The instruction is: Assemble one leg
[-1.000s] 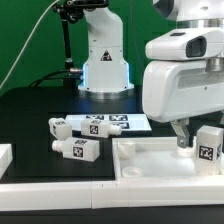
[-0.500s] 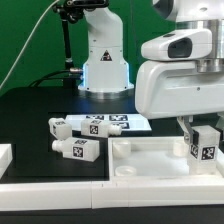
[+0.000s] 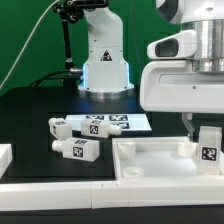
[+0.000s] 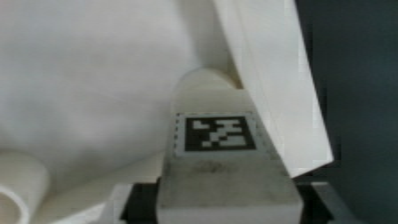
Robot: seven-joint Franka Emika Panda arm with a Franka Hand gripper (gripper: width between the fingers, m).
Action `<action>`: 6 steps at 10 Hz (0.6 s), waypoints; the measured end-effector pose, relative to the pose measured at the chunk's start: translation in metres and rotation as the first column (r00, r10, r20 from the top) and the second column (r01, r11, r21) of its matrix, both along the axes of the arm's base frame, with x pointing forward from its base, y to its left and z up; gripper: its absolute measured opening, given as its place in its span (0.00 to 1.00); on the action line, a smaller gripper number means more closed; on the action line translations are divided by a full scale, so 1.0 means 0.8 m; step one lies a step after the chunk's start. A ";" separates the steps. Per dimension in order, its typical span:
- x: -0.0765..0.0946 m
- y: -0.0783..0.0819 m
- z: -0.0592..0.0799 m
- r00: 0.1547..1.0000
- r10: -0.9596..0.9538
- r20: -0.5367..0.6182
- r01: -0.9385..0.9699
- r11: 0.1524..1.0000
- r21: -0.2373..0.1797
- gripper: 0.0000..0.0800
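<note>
My gripper is shut on a leg, a small white post with a black-and-white tag on its side. It holds the leg upright over the corner of the large white panel at the exterior view's right. In the wrist view the leg fills the space between the two dark fingers of the gripper, with the panel's surface and raised edge behind it. Three more legs lie on the black table at the exterior view's left.
The marker board lies behind the loose legs. The robot's white base stands at the back. A white block sits at the exterior view's left edge, a white rail along the front.
My gripper has carried the leg toward the exterior view's right, nearer the panel's corner. The loose legs have not moved.
</note>
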State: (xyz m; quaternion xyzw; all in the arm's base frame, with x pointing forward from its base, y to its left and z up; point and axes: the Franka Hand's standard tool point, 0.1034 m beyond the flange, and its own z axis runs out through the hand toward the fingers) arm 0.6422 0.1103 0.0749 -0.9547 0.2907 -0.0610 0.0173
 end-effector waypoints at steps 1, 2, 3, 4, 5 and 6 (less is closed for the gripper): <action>0.000 -0.003 0.000 0.986 -0.163 -0.017 0.164 0.986 0.036 0.36; -0.002 -0.005 0.000 0.934 -0.352 -0.056 0.356 0.930 0.089 0.36; -0.003 -0.005 0.000 0.891 -0.447 -0.076 0.453 0.885 0.107 0.36; -0.003 -0.005 0.000 0.897 -0.438 -0.063 0.442 0.891 0.105 0.36; -0.004 -0.004 0.000 0.866 -0.495 -0.072 0.500 0.859 0.111 0.36; -0.004 -0.004 0.000 0.845 -0.529 -0.077 0.535 0.837 0.113 0.36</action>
